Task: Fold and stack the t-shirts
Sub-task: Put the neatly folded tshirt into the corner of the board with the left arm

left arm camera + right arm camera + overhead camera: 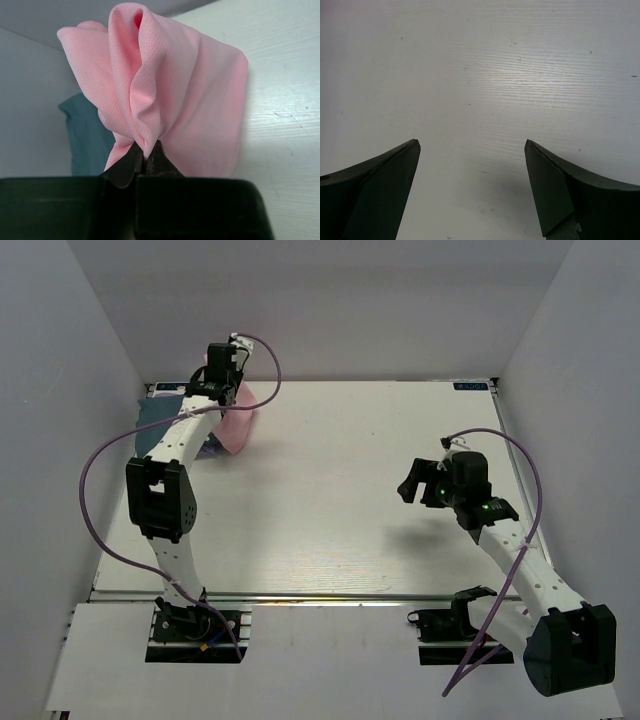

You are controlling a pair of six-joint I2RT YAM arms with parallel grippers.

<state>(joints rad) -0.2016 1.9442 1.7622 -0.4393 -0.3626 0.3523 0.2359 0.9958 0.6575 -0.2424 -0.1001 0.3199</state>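
While my left gripper [147, 151] pinches the pink t-shirt [175, 90] at upper left, I'd carry it leftward fairly fast, high; my right gripper [471, 145] hovers, fingers apart.

T-shirts counted: at least three. One pink t-shirt [175, 85], one teal t-shirt [85, 135], one purple-blue t-shirt. Arms counted: two. Left arm [160, 495], right arm [520, 560].

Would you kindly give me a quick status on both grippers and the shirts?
Left gripper shut on pink shirt, cloth bunched, far-left corner. Right gripper open, empty, above table. Teal shirt beside pink one. No obstruction seen.
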